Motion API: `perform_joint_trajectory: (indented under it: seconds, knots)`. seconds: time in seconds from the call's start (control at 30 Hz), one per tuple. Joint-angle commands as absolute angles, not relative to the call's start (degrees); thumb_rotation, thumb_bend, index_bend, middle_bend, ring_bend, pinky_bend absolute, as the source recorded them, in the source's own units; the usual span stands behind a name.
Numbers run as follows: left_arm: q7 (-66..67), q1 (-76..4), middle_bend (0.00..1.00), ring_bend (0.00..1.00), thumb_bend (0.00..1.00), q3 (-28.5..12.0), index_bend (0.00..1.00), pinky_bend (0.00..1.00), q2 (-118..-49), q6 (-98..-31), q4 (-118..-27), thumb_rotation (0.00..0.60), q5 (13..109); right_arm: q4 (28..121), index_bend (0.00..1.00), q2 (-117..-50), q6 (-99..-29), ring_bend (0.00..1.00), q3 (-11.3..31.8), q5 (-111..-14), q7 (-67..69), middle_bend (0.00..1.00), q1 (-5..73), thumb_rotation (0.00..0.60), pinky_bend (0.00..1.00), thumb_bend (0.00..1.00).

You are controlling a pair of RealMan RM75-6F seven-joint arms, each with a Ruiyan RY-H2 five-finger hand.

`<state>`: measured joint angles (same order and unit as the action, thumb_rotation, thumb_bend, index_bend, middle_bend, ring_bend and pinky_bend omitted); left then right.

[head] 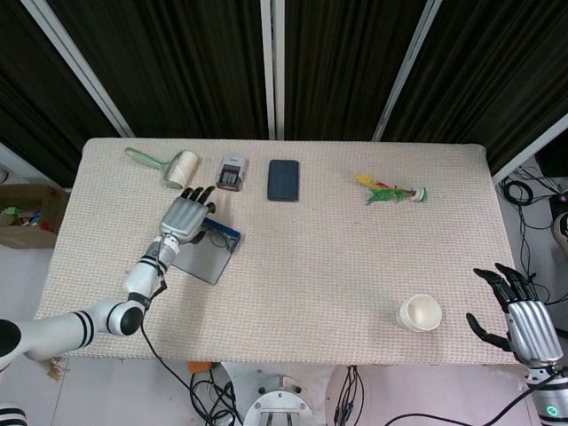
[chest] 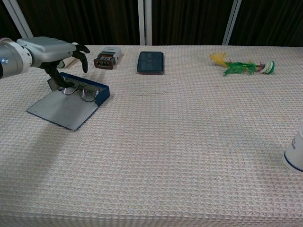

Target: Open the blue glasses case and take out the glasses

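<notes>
Left robot hand [chest: 49, 51] at upper left of chest view, fingers spread, thumb dipping to the glasses [chest: 79, 91]; grip impossible to judge. Glasses inside the open blue glasses case [chest: 71, 102], flat on the counter [chest: 180, 142]. Right robot hand [head: 524, 321] at lower right of head view, splayed and empty, near paper cup [head: 419, 312].

The left hand [head: 184, 216] reaches forward, palm down, fingers [chest: 81, 53] curled downward. The right hand [head: 524, 321] hangs open, fingers spread.
</notes>
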<state>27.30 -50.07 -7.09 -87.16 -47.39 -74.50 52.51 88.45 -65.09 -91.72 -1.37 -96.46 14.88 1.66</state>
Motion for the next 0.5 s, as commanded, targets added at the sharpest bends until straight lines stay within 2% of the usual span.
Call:
perform_joint_trajectory:
  seconds: [0.03,0.17,0.5]
  knots:
    - [27.1,-50.7,0.02,0.05,0.31,-7.3,0.34,0.12,-88.2,-46.2,-72.7,0.6,52.1,88.6,0.19,-65.0,-91.8,0.07,-1.3,-96.4,14.8,0.24,1.6,0.6,0.15,0.24]
    - [26.6,-51.1,0.02,0.05,0.32,-7.7,0.37,0.12,-88.3,-45.2,-72.3,0.6,51.6,88.6,0.19,-65.0,-92.0,0.07,-1.3,-96.2,14.8,0.24,1.4,0.6,0.15,0.24]
    - [27.7,-52.2,0.02,0.05,0.43,-7.5,0.4,0.12,-88.0,-43.8,-72.3,0.6,49.8,88.2,0.19,-65.3,-91.8,0.07,-1.2,-96.0,15.3,0.24,1.5,0.6,0.15,0.24]
